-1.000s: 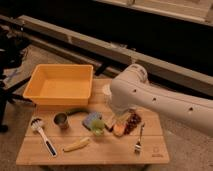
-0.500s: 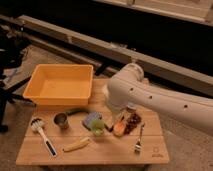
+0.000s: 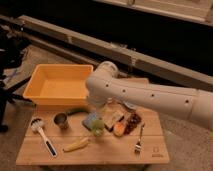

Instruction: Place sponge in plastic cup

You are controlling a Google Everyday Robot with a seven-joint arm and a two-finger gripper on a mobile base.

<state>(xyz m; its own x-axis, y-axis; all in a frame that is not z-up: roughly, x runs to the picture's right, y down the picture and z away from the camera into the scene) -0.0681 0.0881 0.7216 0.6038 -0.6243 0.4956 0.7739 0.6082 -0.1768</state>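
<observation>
The blue-grey sponge [image 3: 90, 119] lies flat on the wooden table [image 3: 100, 152], near its middle. The light-green plastic cup [image 3: 98, 128] stands right against the sponge's front right corner. My white arm reaches in from the right and bends over the table's back edge. The gripper [image 3: 107, 104] hangs under that bend, just behind and above the sponge, mostly hidden by the arm. Nothing can be seen held in it.
A yellow bin [image 3: 59, 86] stands at the back left. A steel cup [image 3: 61, 120], a brush [image 3: 43, 135] and a banana [image 3: 76, 145] lie left and front. A tan-and-dark block [image 3: 114, 119], an orange [image 3: 119, 129] and a fork [image 3: 139, 140] lie to the right.
The arm's bend has swung left and slightly down, from over the right-hand objects to over the table's back middle. The objects on the table have not moved.
</observation>
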